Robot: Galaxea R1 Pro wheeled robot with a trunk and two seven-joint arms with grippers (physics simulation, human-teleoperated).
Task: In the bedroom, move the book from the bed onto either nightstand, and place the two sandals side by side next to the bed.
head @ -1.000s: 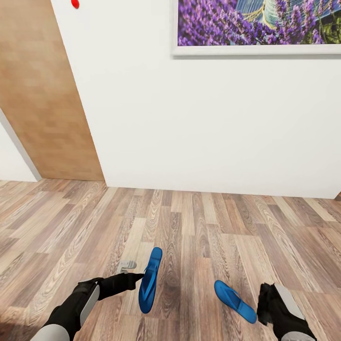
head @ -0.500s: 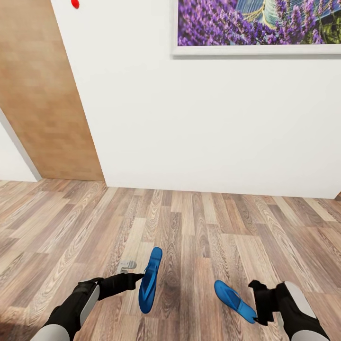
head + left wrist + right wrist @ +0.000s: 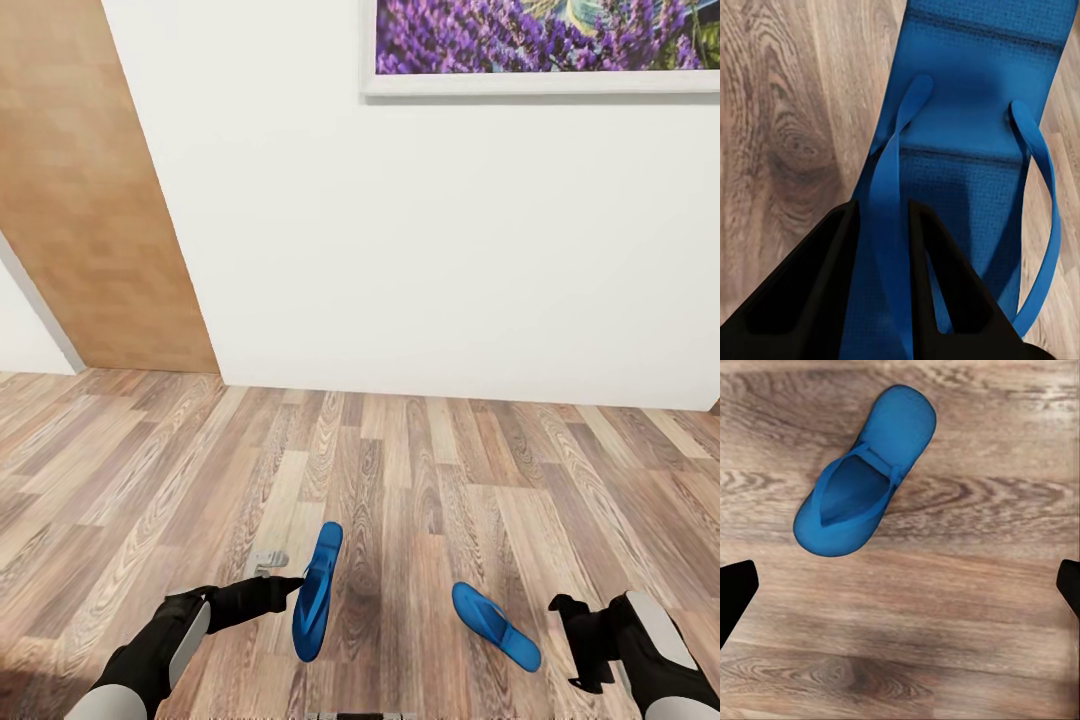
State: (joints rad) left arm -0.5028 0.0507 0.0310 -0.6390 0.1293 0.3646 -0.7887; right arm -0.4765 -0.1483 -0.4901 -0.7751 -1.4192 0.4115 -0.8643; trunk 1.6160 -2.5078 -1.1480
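Observation:
My left gripper is shut on a strap of one bright blue sandal, held on its edge just over the wood floor. In the left wrist view the black fingers pinch that strap over the sole. The other sandal lies flat on the floor to the right. My right gripper stands open just right of it, not touching. In the right wrist view this sandal lies beyond the wide-spread fingertips. The bed, the book and the nightstand are out of view.
A white wall with a lavender picture closes the floor ahead. A light wooden door stands at the left. A small grey part of my left arm shows over the planks by the left gripper.
My right gripper has opened and drawn away to the right, leaving the second sandal flat on the floor. The left arm and its sandal have not moved. The head camera tilted slightly.

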